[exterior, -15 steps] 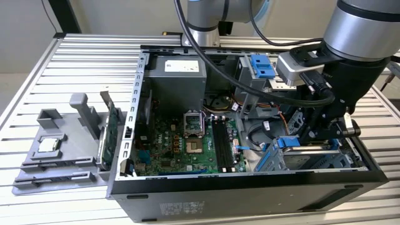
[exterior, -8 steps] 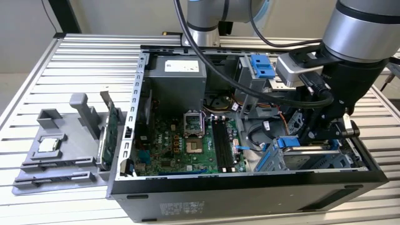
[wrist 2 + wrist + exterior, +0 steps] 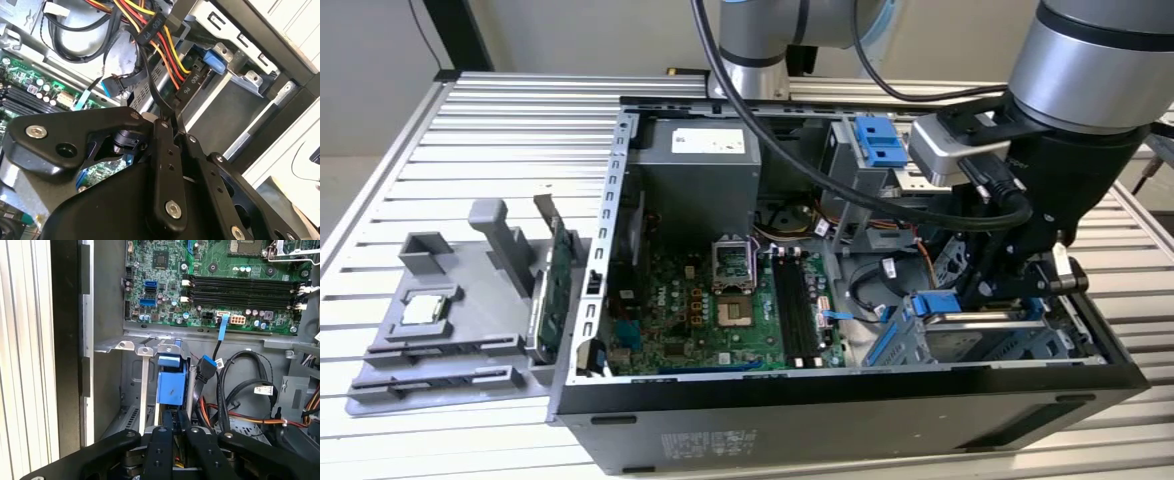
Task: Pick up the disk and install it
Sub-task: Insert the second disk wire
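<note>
Here the disk (image 3: 169, 385) is being gripped edge-on by the gripper (image 3: 175, 416), its fingers closed on it, inside the drive cage (image 3: 1014, 345) at the computer case's (image 3: 854, 420) front corner.

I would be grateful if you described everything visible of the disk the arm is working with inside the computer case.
The disk shows mostly as its blue plastic carrier, a glossy blue block standing on edge in the metal drive bay at the case's front corner. Its silver body is barely visible behind the blue end in the exterior view. The gripper sits directly over it, black fingers at its edge. Cables run beside it.
</note>
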`<control>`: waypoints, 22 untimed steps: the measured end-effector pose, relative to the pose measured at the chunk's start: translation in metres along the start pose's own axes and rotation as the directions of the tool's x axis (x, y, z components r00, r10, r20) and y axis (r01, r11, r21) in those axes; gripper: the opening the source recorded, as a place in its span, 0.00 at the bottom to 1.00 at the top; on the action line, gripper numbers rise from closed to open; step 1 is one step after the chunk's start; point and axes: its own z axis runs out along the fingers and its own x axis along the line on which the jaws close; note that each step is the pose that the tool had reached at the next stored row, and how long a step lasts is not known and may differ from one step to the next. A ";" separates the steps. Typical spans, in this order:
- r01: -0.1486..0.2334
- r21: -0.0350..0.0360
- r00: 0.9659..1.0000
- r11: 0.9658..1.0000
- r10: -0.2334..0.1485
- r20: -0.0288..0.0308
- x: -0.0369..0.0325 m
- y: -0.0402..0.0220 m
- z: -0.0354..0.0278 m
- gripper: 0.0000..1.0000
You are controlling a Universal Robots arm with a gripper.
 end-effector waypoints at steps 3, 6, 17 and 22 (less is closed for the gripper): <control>0.000 0.000 1.000 1.000 0.000 0.007 0.0011 -0.0010 0.0050 0.00; 0.000 0.000 1.000 1.000 0.000 0.003 0.0006 -0.0012 0.0053 0.00; -0.001 0.001 1.000 1.000 0.001 0.013 0.0015 -0.0014 0.0061 1.00; -0.001 0.001 1.000 1.000 0.001 0.015 0.0036 -0.0033 -0.0139 1.00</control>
